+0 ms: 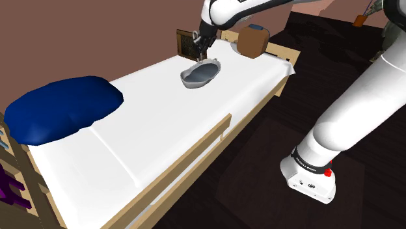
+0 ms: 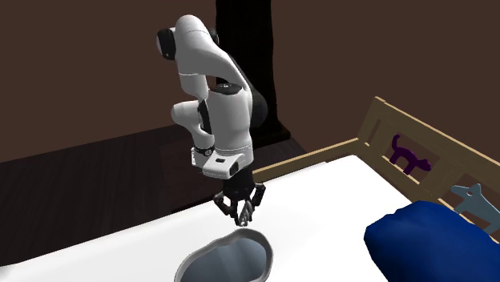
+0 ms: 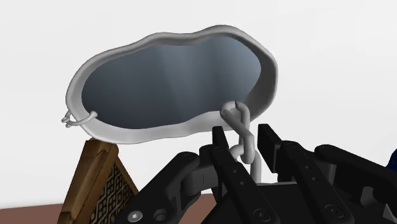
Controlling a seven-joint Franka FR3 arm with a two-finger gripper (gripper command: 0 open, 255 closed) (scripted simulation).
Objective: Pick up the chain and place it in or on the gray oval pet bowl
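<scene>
The grey oval pet bowl (image 1: 200, 73) lies on the white bed near its far end. My gripper (image 1: 197, 51) hangs just above the bowl's far rim, pointing down. In the wrist view the gripper (image 3: 243, 137) is open around a pale grey chain (image 3: 242, 127), whose top link curls over the rim of the bowl (image 3: 172, 83). Another small grey link (image 3: 77, 119) hooks over the rim at the bowl's other end. The second exterior view has the gripper (image 2: 240, 215) right over the back edge of the bowl (image 2: 227, 259).
A dark blue pillow (image 1: 62, 107) covers the bed's near end. A brown box (image 1: 252, 40) and a wooden-framed panel (image 1: 187, 42) stand beyond the bowl. A wooden side rail (image 1: 195, 146) runs along the mattress (image 1: 162, 123). The headboard carries a purple cat cutout (image 2: 409, 156).
</scene>
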